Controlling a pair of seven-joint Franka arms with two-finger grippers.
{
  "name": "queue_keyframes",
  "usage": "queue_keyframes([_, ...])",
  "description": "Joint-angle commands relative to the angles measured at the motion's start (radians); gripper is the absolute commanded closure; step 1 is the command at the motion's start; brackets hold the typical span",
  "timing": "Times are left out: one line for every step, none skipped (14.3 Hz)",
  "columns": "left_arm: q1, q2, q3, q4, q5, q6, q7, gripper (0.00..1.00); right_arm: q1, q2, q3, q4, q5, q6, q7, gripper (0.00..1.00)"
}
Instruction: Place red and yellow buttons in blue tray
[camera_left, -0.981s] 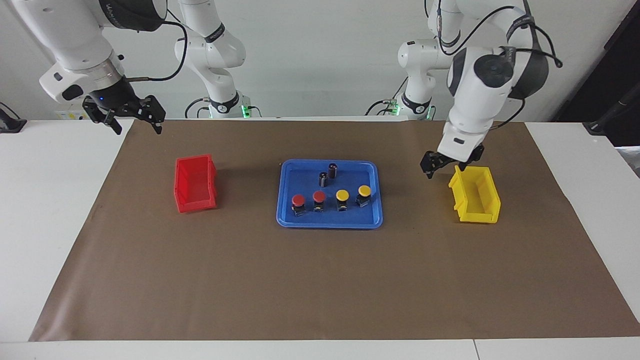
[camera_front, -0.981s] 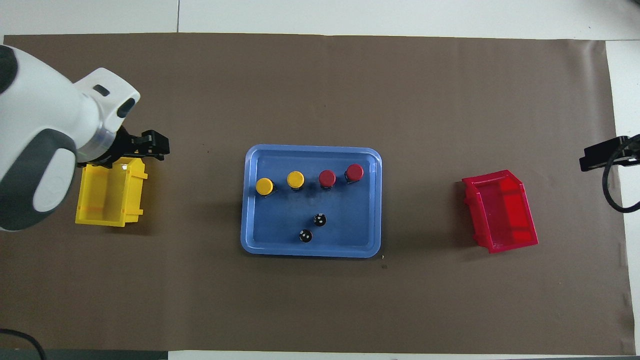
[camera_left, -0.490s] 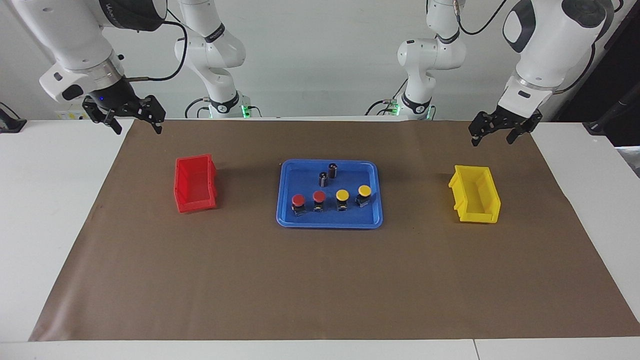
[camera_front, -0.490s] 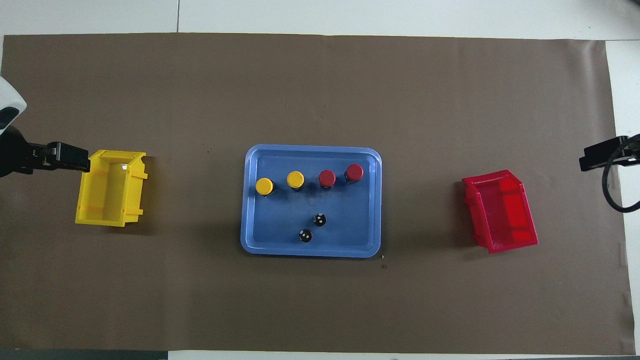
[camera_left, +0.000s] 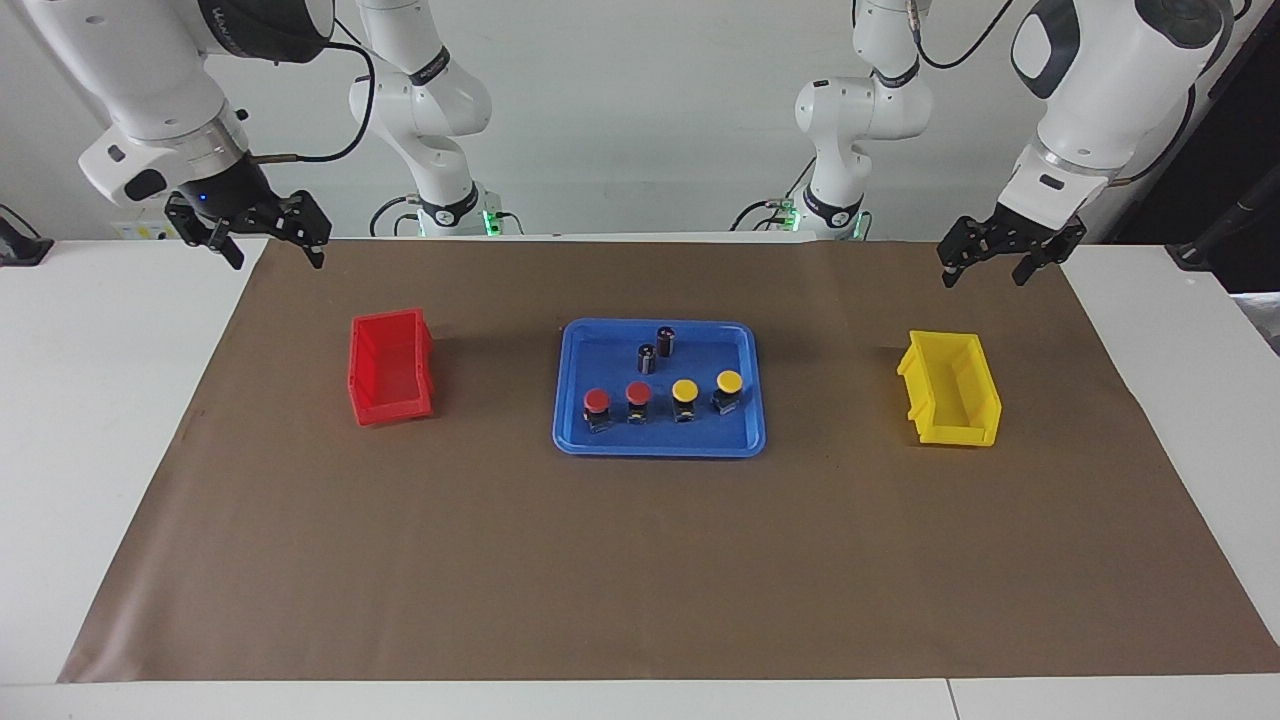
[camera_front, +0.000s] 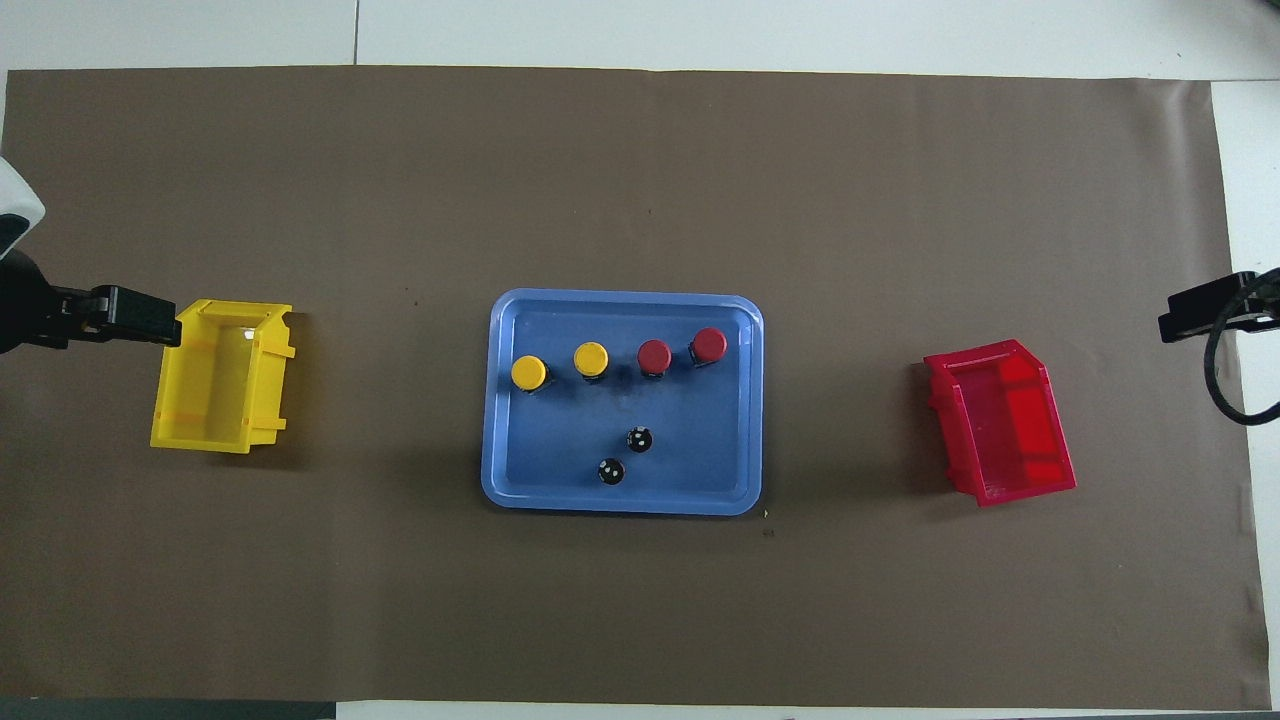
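Observation:
The blue tray (camera_left: 740, 441) (camera_front: 497, 420) lies mid-mat. In it stand two red buttons (camera_left: 597, 401) (camera_left: 639, 392) (camera_front: 654, 355) (camera_front: 710, 344) and two yellow buttons (camera_left: 685, 390) (camera_left: 729, 381) (camera_front: 529, 372) (camera_front: 591, 359) in one row, along the tray's side away from the robots. My left gripper (camera_left: 983, 274) hangs open and empty over the middle of the mat's edge at the left arm's end, clear of the yellow bin. My right gripper (camera_left: 277, 256) waits open and empty by the middle of the mat's edge at the right arm's end.
Two dark capless cylinders (camera_left: 647, 357) (camera_left: 666, 340) (camera_front: 639, 439) (camera_front: 611, 471) stand in the tray, nearer to the robots than the buttons. An empty yellow bin (camera_left: 950, 390) (camera_front: 220, 375) sits toward the left arm's end, an empty red bin (camera_left: 390, 370) (camera_front: 1005, 420) toward the right arm's end. A brown mat (camera_left: 640, 560) covers the table.
My left arm has risen from beside the yellow bin and drawn outward to the middle of the mat's edge at the left arm's end, where it now holds still. The buttons, the tray and the right arm have not moved.

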Motion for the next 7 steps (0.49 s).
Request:
queue_keyframes([-0.016,0.004,0.023,0.047,-0.018,-0.049,0.019,0.0,-0.005,-0.025,0.002,-0.028,0.001,0.0,-0.017,0.01])
queue_keyframes([-0.014,0.001,0.022,0.05,-0.018,-0.051,0.019,0.0,-0.005,-0.025,0.002,-0.028,0.001,0.0,-0.017,0.01])
queue_keyframes([-0.013,-0.001,0.022,0.049,-0.018,-0.051,0.019,0.0,-0.005,-0.025,0.002,-0.028,0.001,0.0,-0.017,0.01])
queue_keyframes([-0.011,-0.01,0.02,0.05,-0.018,-0.057,0.018,0.0,-0.005,-0.025,0.003,-0.028,0.001,0.0,-0.017,0.01])
queue_keyframes([-0.011,-0.019,0.019,0.049,-0.018,-0.06,0.018,0.0,-0.005,-0.025,0.002,-0.028,0.001,0.0,-0.017,0.01])
queue_keyframes([-0.009,-0.02,0.017,0.048,-0.018,-0.058,0.018,0.0,-0.005,-0.025,0.003,-0.028,0.001,0.0,-0.017,0.01])
queue_keyframes([-0.009,-0.022,0.017,0.045,-0.018,-0.055,0.018,0.0,-0.005,-0.025,0.003,-0.027,0.001,0.0,-0.017,0.01])
